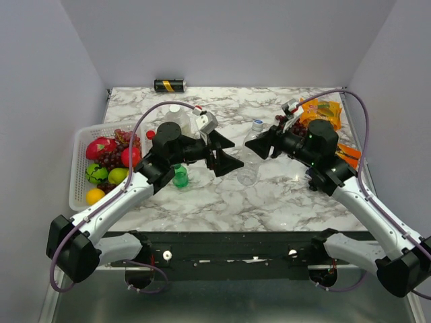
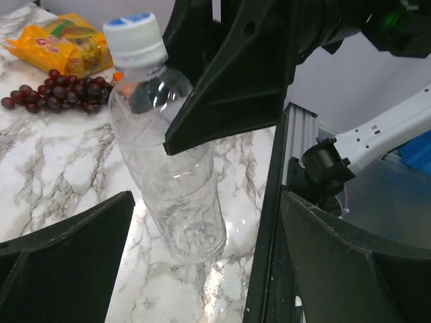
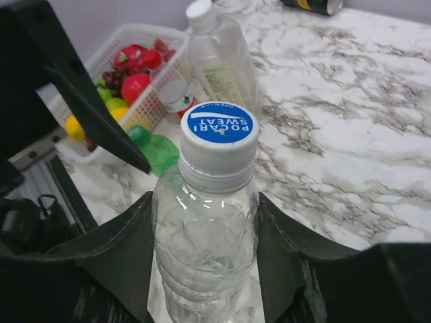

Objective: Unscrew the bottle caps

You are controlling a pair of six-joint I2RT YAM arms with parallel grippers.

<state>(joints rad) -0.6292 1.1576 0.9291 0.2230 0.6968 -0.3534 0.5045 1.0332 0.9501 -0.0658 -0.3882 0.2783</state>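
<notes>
Clamping the clear bottle [image 3: 202,269] with my right jaws [image 3: 205,225]; open left jaws [image 2: 205,202] must centre squarely over its cap [image 3: 219,131].

The clear bottle [image 3: 205,269] is thin glossy plastic, its cap [image 3: 219,131] smooth, matt white plastic. The counter [image 3: 350,134] is polished, marble-patterned, perhaps laminate. The right gripper [image 3: 202,229] looks matt black plastic.

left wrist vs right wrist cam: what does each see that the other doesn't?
Left wrist only: grapes, orange snack bag. Right wrist only: fruit basket, green bottle, second large clear bottle, small red-capped bottle, can. Both: the blue-capped clear bottle, held in the right gripper.
</notes>
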